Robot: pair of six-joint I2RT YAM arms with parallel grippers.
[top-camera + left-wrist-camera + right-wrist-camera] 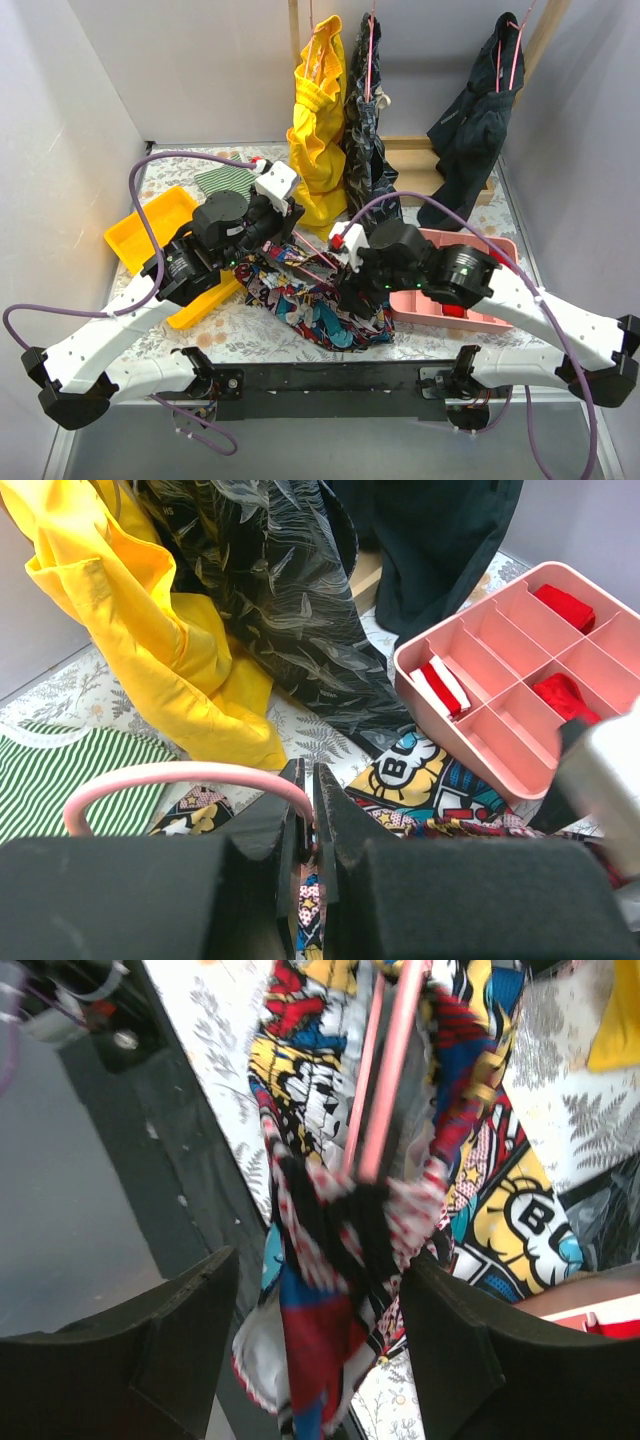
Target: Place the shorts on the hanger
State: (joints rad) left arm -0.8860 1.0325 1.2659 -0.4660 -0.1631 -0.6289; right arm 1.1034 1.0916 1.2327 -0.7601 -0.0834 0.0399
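Note:
The comic-print shorts [310,300] lie bunched at the table's front middle, partly draped over the pink wire hanger [318,252]. My left gripper [285,232] is shut on the hanger wire just below its hooked top. In the left wrist view the gripper [308,815] pinches the pink wire [170,775], with the shorts [440,780] below. My right gripper [352,290] is over the shorts. In the right wrist view its jaws [320,1350] stand wide apart, and a fold of shorts [330,1290] hangs between them from the hanger wires [388,1080].
A pink divided tray [500,325] with red items sits at the right. A yellow tray [140,235] sits at the left and a green striped cloth [225,178] behind it. A yellow garment [318,130], a dark patterned garment [368,120] and a navy garment [480,110] hang at the back.

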